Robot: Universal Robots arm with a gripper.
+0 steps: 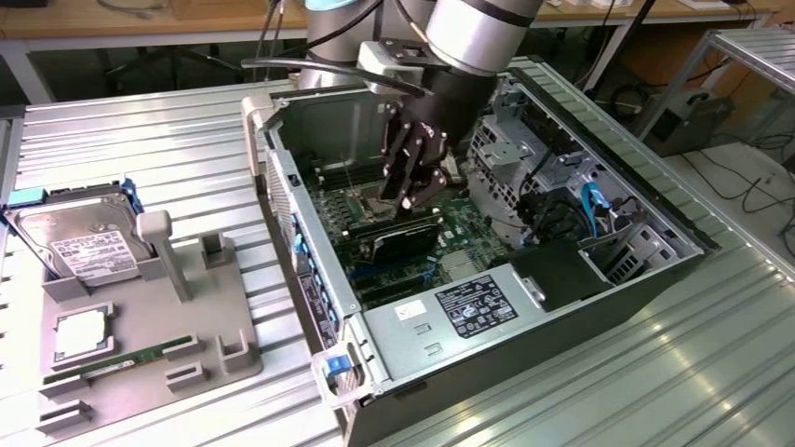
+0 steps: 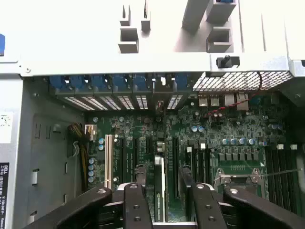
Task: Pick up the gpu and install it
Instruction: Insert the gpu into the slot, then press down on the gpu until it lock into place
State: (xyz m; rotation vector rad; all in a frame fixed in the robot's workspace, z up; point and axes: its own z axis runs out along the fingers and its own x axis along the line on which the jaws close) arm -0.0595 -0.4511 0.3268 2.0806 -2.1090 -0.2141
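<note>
The gpu (image 1: 400, 240), a thin black card, stands on edge on the green motherboard (image 1: 466, 228) inside the open computer case (image 1: 621, 200). My gripper (image 1: 420, 200) hangs just above it, reaching down into the case. In the wrist view the gpu (image 2: 159, 200) appears edge-on among the expansion slots, in line with the rear bracket openings. My gripper (image 2: 162, 172) straddles it with black fingers (image 2: 139, 191) on either side. There is a gap between the card and the fingers, so the gripper is open.
A grey fixture (image 1: 149, 345) at the exterior view's left holds a silver hard drive (image 1: 81, 244), a processor chip (image 1: 81, 337) and a green memory stick (image 1: 118, 365). The case's power supply (image 1: 478, 303), drive cages (image 1: 522, 158) and cables stand clear of the card.
</note>
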